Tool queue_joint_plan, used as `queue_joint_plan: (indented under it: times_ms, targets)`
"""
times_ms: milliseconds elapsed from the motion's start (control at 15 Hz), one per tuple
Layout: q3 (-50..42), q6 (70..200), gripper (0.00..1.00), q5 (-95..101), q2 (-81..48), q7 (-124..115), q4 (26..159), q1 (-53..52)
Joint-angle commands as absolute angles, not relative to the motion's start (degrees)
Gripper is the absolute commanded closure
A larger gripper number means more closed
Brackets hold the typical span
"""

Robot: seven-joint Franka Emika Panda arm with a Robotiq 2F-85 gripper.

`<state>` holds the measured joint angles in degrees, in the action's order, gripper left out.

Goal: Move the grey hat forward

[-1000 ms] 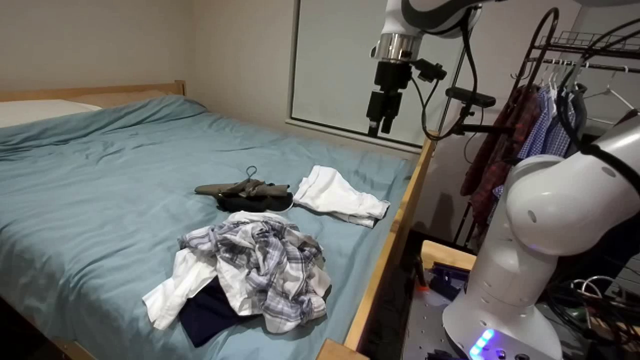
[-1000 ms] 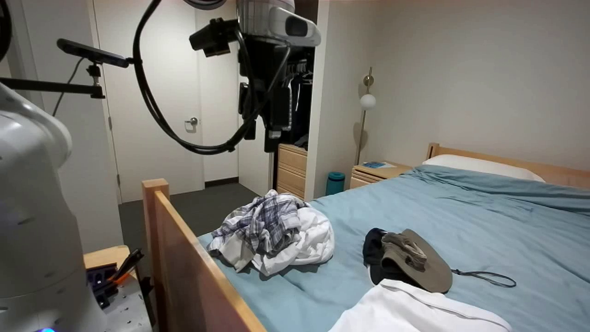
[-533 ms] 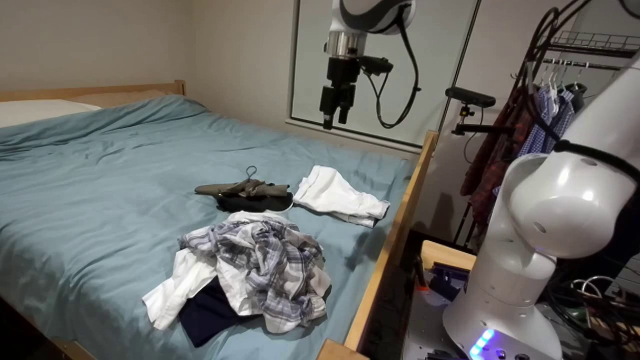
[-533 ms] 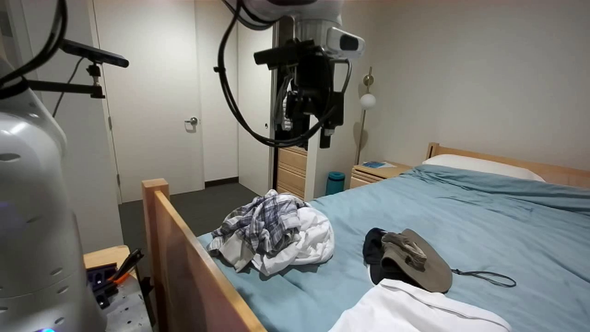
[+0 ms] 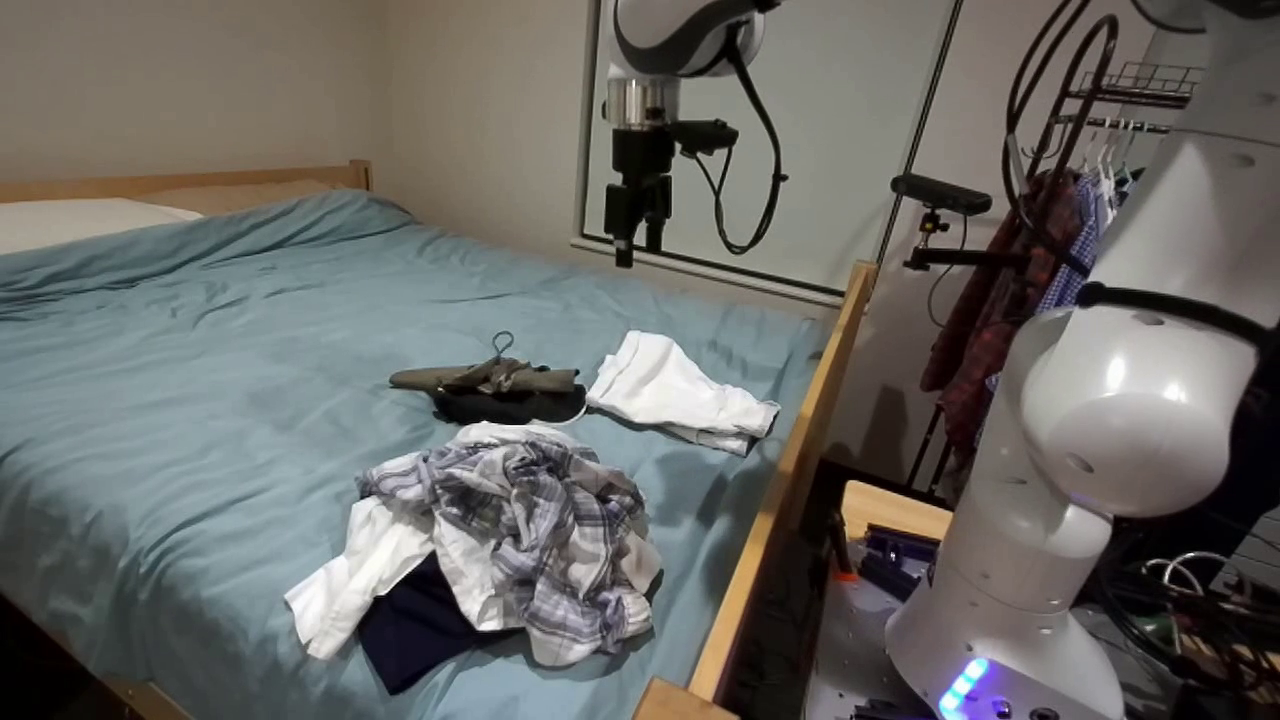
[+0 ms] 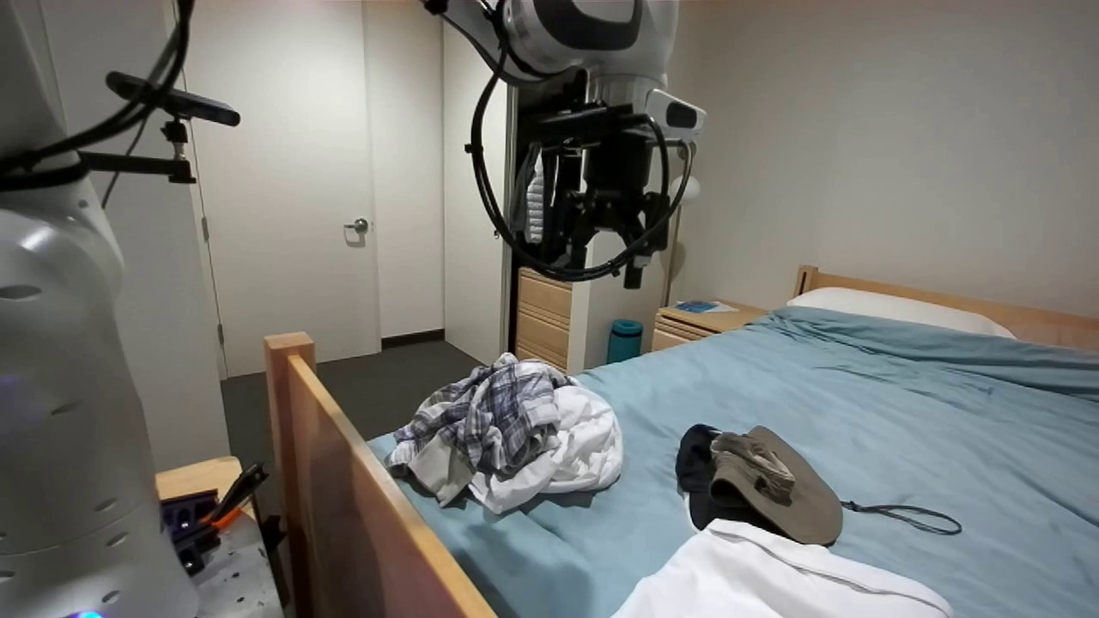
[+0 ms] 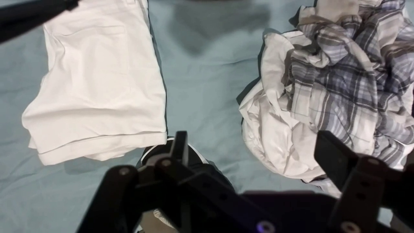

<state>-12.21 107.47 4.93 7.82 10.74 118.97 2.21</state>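
Note:
The grey hat is olive-grey with a wide brim and a cord. It lies partly on a black cap on the bed and shows in both exterior views (image 5: 430, 379) (image 6: 794, 493). The black cap (image 5: 500, 406) (image 6: 692, 463) has a white edge. In the wrist view, a little of the grey hat (image 7: 152, 223) shows at the bottom, and the black cap (image 7: 161, 151) lies partly hidden behind a finger. My gripper (image 5: 640, 254) (image 6: 605, 270) (image 7: 251, 142) is open and empty, high above the bed. It touches nothing.
A pile of plaid and white clothes (image 5: 560, 540) (image 6: 515, 429) lies beside the hats. A folded white garment (image 5: 680, 395) (image 7: 103, 81) lies close to the black cap. A wooden bed rail (image 5: 780, 510) (image 6: 378, 481) stands between my base and the blue bed (image 5: 250, 400).
My gripper has moved out over the bed, away from my base, and has turned somewhat. Over the last half second it has come down slightly. The hats and clothes have not moved.

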Motion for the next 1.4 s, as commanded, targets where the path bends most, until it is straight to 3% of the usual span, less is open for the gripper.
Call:
queue_joint_plan:
  times_ms: [0, 600, 1133, 1333]
  targets:
    - [-9.99, 108.68, 0.00, 2.97, 4.27, 8.45, 118.10, 3.44]
    - [-3.49, 135.31, 0.00, -14.15, -21.16, 25.29, 112.04, 6.73]
    - [-2.10, 120.47, 0.00, -5.23, -30.07, 16.96, 101.63, 5.34]
    - [-1.93, 120.99, 0.00, -5.45, -29.68, 13.98, 100.36, 6.08]
